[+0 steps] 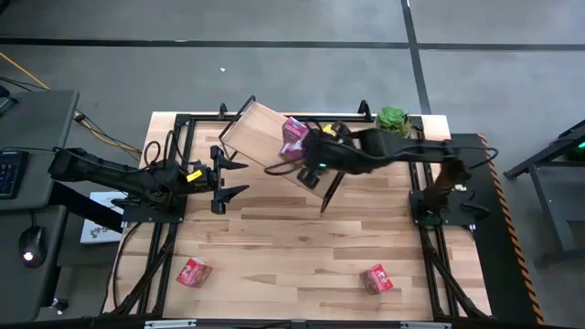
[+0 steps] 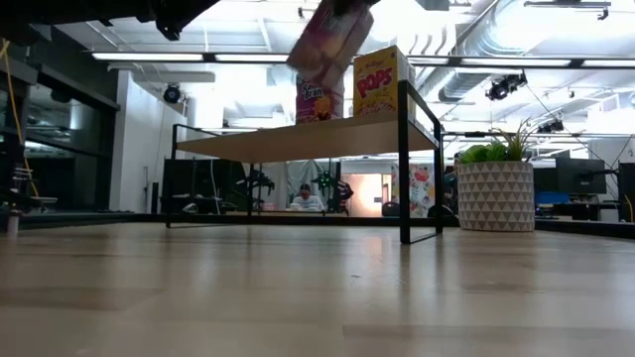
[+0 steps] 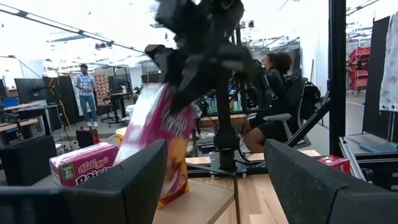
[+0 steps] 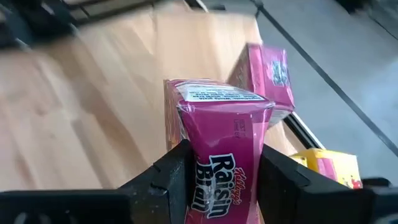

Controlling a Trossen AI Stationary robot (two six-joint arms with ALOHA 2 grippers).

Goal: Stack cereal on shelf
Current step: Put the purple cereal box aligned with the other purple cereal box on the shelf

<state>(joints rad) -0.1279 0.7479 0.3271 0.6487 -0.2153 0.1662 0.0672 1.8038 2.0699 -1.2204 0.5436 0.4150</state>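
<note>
The shelf's light-wood plank (image 1: pixel 251 132) on black wire frames stands at the table's far side. A pink box (image 1: pixel 294 131) and a yellow box (image 2: pixel 382 79) stand on it. My right gripper (image 1: pixel 313 153) is over the plank, shut on another pink Raisin Bran box (image 4: pixel 217 149), which shows tilted in the low view (image 2: pixel 332 35). My left gripper (image 1: pixel 239 178) is open and empty, left of the shelf, pointing toward it. Two red boxes (image 1: pixel 194 271) (image 1: pixel 377 279) lie flat on the table near its front edge. My right gripper pinches the pink box between its two fingers (image 4: pixel 177 171), on the two opposite sides (image 4: pixel 189 134) beside the printed face. The fingers come slanting down from above. The box is tilted over the plank; whether its lower end touches the plank, I cannot tell.
A potted green plant (image 1: pixel 393 119) stands at the far right, beside the shelf's end frame (image 2: pixel 405 164). The black arm frames (image 1: pixel 439 210) line the table's left and right sides. People stand and sit in the room beyond the table (image 3: pixel 84 93).
</note>
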